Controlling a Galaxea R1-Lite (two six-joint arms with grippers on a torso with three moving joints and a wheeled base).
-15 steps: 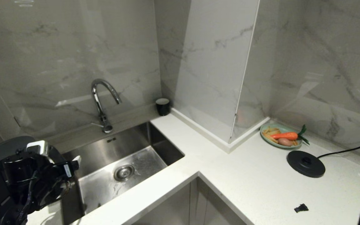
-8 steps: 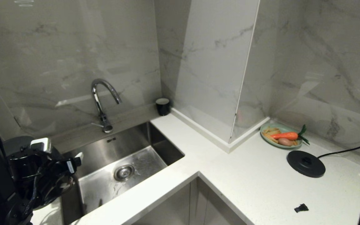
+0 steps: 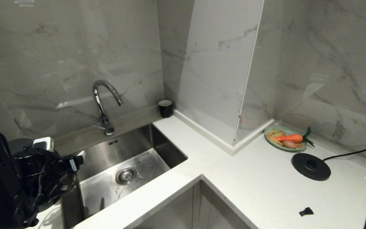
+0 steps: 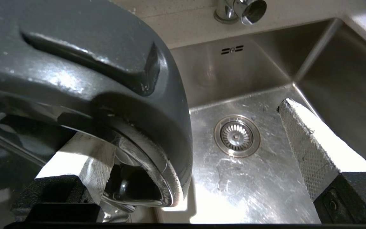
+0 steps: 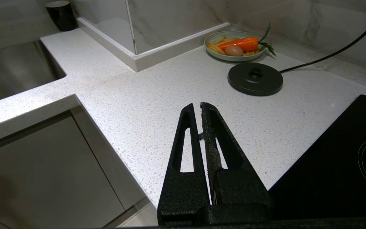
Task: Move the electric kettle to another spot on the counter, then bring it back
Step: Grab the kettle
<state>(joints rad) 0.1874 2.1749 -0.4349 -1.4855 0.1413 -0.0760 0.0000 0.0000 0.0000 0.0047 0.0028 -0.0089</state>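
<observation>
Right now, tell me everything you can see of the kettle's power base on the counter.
The kettle base is a flat, round, matte black disc, seemingly plastic, with a small raised stud at its centre. It lies on the white speckled counter with nothing on it. A black cord runs from it toward the wall. A green plate of food sits close behind, not touching.
</observation>
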